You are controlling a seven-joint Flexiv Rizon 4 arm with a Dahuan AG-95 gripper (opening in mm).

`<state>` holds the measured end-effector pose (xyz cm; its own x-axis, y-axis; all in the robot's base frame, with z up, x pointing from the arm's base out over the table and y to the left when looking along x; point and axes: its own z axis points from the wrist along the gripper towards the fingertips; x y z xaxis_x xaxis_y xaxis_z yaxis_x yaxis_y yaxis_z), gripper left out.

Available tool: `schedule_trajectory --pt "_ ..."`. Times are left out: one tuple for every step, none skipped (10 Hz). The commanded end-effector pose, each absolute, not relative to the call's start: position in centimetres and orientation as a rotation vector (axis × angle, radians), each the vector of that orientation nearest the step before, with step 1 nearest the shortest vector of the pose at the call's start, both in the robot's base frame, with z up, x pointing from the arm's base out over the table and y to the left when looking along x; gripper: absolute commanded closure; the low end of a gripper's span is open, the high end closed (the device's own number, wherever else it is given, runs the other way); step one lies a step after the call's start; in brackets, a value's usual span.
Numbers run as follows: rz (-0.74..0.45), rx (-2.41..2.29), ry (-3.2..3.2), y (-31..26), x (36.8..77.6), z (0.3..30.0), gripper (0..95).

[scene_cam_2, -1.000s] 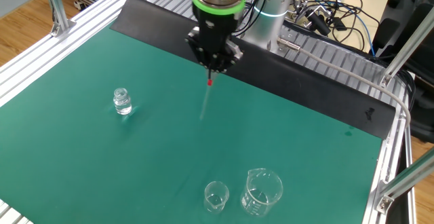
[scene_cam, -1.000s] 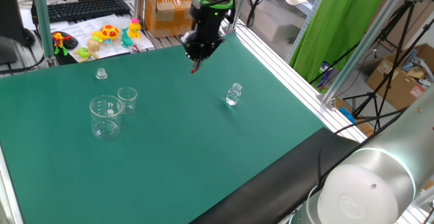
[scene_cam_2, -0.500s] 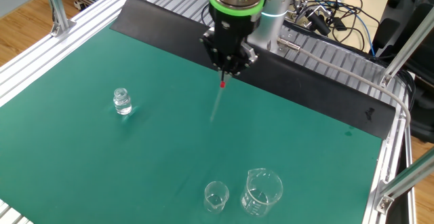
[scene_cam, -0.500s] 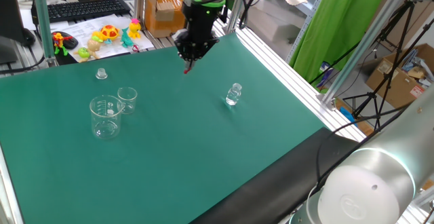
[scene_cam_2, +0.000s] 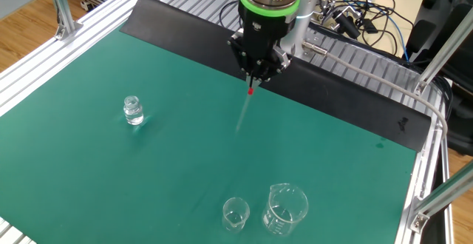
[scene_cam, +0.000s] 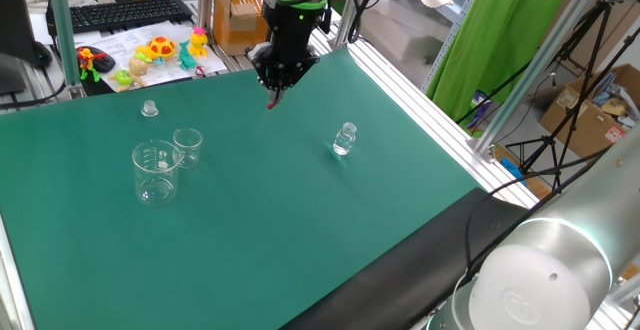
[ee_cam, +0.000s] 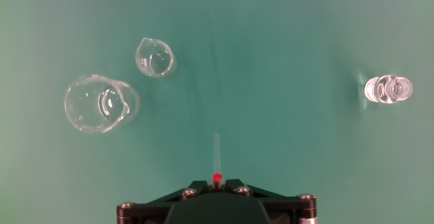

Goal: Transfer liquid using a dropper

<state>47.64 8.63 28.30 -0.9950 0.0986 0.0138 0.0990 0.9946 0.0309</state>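
The dropper (scene_cam_2: 248, 102) is clamped by its red end in the closed pincer (scene_cam_2: 253, 83), its clear stem hanging near-vertical above the bench (scene_cam_2: 185, 148). The two beakers (scene_cam_2: 287, 208) are seen well apart from the tip, opposite the vial (scene_cam_2: 133, 111).

two fixed cameras face the green mat (scene_cam: 300, 210) from opposite sides; hand camera looks straight down.

A green mat (scene_cam: 300, 220) covers an aluminium-framed table (scene_cam_2: 111, 15). Behind it sit a black keyboard (scene_cam: 125, 12), cardboard boxes (scene_cam: 245, 10) and a green curtain (scene_cam: 500, 30). The floor is light wood (scene_cam_2: 22, 7).
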Motion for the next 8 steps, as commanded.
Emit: schedule_trajectory --pt "-0.033 -0.156 -3.129 8.65 47.67 28.28 95.0" --pt "-0.033 -0.140 -3.126 8.65 47.67 28.28 95.0" --pt "-0.034 -0.102 -3.129 8.65 47.67 28.28 95.0" --pt "-0.038 -0.044 -3.142 8.65 47.67 28.28 95.0" --pt "-0.036 0.001 -3.154 8.65 47.67 28.28 95.0" --pt "-0.038 0.062 -3.165 8.65 47.67 28.28 95.0" --pt "-0.038 0.133 -3.164 8.65 47.67 28.28 95.0" --pt "-0.041 0.179 -3.163 8.65 47.67 28.28 95.0"
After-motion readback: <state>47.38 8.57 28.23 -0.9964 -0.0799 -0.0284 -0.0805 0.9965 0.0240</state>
